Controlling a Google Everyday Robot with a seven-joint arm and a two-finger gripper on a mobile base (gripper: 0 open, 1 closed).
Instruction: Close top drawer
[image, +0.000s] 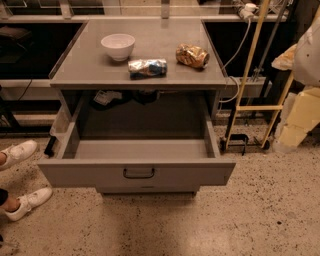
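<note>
Top drawer (137, 172) pulled wide open over floor (240, 220); gripper at right edge of view

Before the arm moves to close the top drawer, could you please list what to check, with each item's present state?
1. Top drawer open, front panel facing the camera: ok.
2. Nothing sticking up out of the drawer: ok.
3. Bar handle unobstructed: ok.
4. Person's white shoes clear of the front panel: ok, though near its left corner.
5. Gripper ready at the drawer: not yet; it is off to the right.
</note>
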